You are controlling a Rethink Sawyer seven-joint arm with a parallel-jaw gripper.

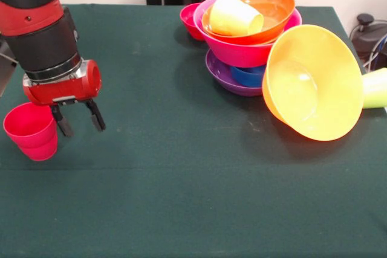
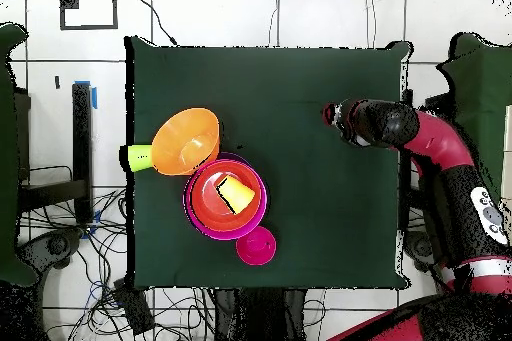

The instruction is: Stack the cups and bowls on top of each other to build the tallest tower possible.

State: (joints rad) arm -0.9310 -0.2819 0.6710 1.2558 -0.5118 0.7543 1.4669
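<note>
We read no brand, label or writing on anything here. On the dark green table (image 1: 181,197) we count 3 cups and 6 bowls.

The tower (image 1: 248,34) stands toward the back of the table in the front view: a purple bowl (image 1: 225,78) lowest, a blue bowl (image 1: 249,75) nested in it, a pink bowl (image 1: 242,51) above those, and a red-orange bowl (image 1: 272,10) on top, tilted. 1 yellow cup (image 1: 234,16) lies on its side inside that top bowl. Just behind the pile, touching or nearly touching it, sits 1 small red bowl (image 1: 190,19).

Beside the tower, 1 light orange bowl (image 1: 314,83) rests tipped on its edge, mouth toward the camera, leaning at the pile. A lime green cup (image 1: 375,87) lies on its side behind it, partly hidden by its rim.

Well apart, at the opposite side of the table, the red and black arm (image 1: 42,34) comes down with its gripper (image 1: 77,118) parted, its 2 black fingers (image 1: 95,116) holding nothing. 1 red cup (image 1: 31,131) stands upright just beside them; from above it is hidden under the arm.
</note>
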